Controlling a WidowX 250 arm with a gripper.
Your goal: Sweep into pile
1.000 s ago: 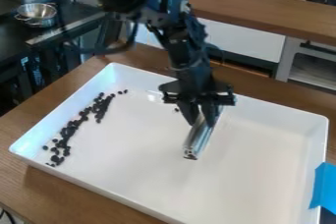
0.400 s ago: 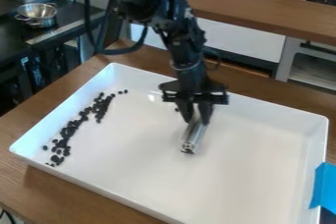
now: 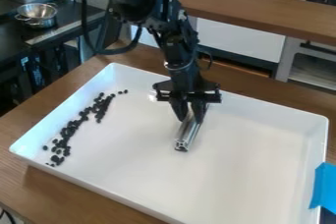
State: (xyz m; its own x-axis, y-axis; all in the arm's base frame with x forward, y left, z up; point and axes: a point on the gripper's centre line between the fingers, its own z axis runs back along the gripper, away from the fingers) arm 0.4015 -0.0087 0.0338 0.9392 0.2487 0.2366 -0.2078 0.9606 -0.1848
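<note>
- Black pellets (image 3: 64, 132) lie strung out along the left side of the white tray (image 3: 256, 159).
- The gripper (image 3: 189, 116), well apart from them, pinches a slanting metal bar (image 3: 186, 136).
- For a good sweep, the bar should likely start beyond one end, skim the floor lightly, and push inward slowly.
- Short strokes should limit scattering.

metal bowl (image 3: 37, 15), blue tape (image 3: 323, 187)
</note>
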